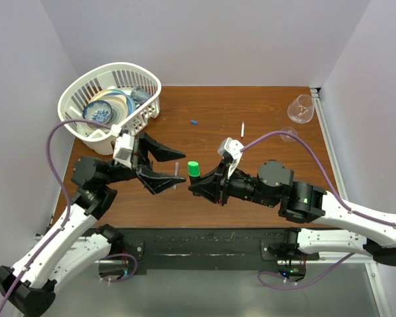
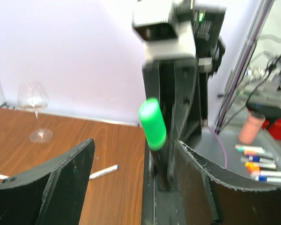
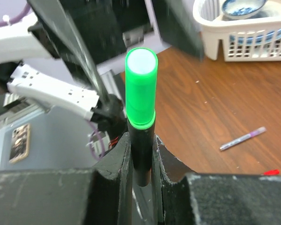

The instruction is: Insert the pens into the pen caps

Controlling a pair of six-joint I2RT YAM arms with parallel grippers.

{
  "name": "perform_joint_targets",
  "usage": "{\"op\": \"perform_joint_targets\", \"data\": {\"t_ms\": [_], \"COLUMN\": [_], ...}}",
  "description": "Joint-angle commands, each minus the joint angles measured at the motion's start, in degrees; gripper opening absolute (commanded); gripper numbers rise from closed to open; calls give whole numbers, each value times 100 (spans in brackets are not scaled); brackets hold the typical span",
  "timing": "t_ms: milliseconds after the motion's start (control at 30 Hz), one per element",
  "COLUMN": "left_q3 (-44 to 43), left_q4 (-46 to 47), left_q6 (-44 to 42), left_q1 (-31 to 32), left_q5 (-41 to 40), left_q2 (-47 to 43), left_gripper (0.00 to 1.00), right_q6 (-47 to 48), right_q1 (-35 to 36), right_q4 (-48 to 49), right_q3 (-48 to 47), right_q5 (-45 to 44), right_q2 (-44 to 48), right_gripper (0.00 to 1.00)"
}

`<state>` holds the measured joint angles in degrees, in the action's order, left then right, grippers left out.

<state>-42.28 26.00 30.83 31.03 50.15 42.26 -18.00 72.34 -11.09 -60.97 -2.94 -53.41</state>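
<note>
Shows the right fingers (image 3: 119, 161) clamped on an upright black marker (image 3: 141, 140) over the tabletop (image 1: 270, 112), green cap (image 3: 140, 89) on top, left fingers (image 1: 160, 150) spread wide just beside it. Looks like this capping is done. Calls next for closing the left fingers on the green cap, then fetching the purple pen (image 3: 243, 139) and, farther back, the blue cap (image 1: 194, 122).

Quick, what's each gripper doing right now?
Left gripper: open, holding nothing.
Right gripper: closed on the green-capped black marker.

Bright, even light; left wrist view motion-blurred, marker (image 2: 152, 123) smeared.
</note>
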Motion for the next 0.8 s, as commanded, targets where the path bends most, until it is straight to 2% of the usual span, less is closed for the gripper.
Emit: {"op": "perform_joint_targets", "data": {"t_ms": [0,233,567,767], "left_q3": [-430,-483,-193,-280], "left_q4": [159,705,503,-7], "left_q6": [590,1347,1645,1435], "left_q1": [-26,-18,-18,-18], "left_q5": [-471,-383,-480,-515], "left_q2": [159,300,186,116], "left_gripper": [73,73,68,64], "right_q6": [-134,-309,-353,-336], "right_q1": [17,17,17,17], "right_q4": [-279,-104,195,292], "right_q3": [-249,-222,-213,-213], "right_q5": [496,803,804,733], "right_q2": [15,-152,-363,-416], "right_gripper": [0,0,0,0]}}
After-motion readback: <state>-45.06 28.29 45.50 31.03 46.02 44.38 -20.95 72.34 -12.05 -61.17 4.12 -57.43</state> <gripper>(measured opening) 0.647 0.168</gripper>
